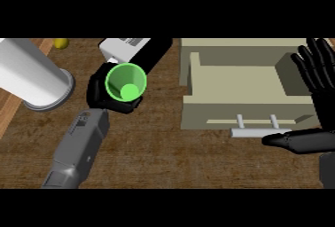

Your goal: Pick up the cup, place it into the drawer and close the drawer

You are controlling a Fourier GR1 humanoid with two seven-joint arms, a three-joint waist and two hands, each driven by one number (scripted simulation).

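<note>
Green cup (126, 80) upright, mouth facing up, held in left hand (108, 95) w/ black fingers curled round its wall. Sits left of the drawer (196, 71), not yet over it. Looks lifted off the bench (177, 155) (hard to confirm from this steep angle).

Drawer pulled open, beige, nothing visible inside; handle (258, 131) at its front edge. Right hand (314, 84) at the view's right side, fingers straight and up, thumb out near the handle end, holding nothing, resting.

Further out: big white cylinder (36, 75) at left, white-and-black box-like item (131, 46) behind the cup, small yellow thing (61, 43) near top edge (can't tell what).

Progress, judged from layout: pick-up appears done. Left to do: carry cup rightward over the drawer wall, lower in, let go, then push drawer shut. Roughly a third through, approx.
</note>
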